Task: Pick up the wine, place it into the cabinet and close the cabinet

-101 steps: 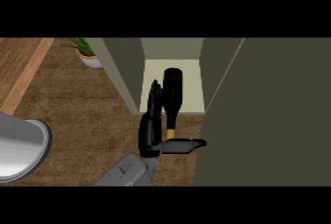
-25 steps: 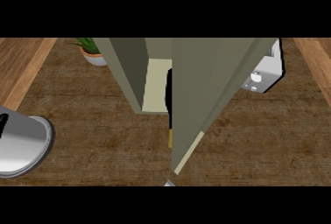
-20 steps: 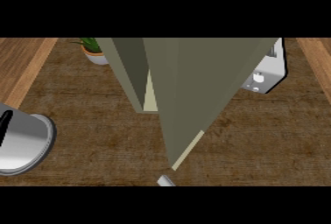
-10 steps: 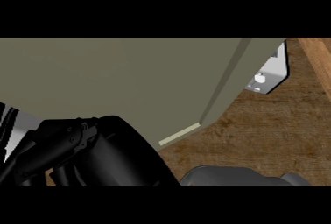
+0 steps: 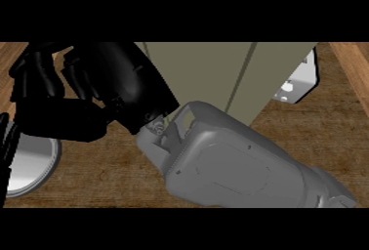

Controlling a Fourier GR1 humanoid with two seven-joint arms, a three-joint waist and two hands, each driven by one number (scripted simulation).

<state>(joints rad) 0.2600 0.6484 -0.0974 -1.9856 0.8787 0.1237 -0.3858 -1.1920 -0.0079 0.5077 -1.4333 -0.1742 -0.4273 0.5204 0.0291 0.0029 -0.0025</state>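
Note:
My right hand [image 5: 108, 93] fills the upper left of the head view, very close to the camera, and its grey forearm [image 5: 238, 171] comes in from the lower right. The fingers [image 5: 43, 73] are relaxed and a little bent, with nothing between them. Behind the hand stands the olive cabinet [image 5: 209, 68]. Its door panels meet at a thin seam [image 5: 243, 78], and no gap into the inside shows. The wine bottle is not visible anywhere. My left hand only just shows at the left edge.
A shiny metal pot [image 5: 29, 166] sits on the wooden counter [image 5: 310, 132] at the left edge, partly behind the hand. A pale grey appliance [image 5: 299, 80] stands to the right of the cabinet. A thin dark strip [image 5: 6, 141] of my left hand's fingers runs along the left edge.
The cabinet door has swung from partly open to flat, hiding the bottle. My right hand and forearm have risen across the view, the hand now covering the upper left.

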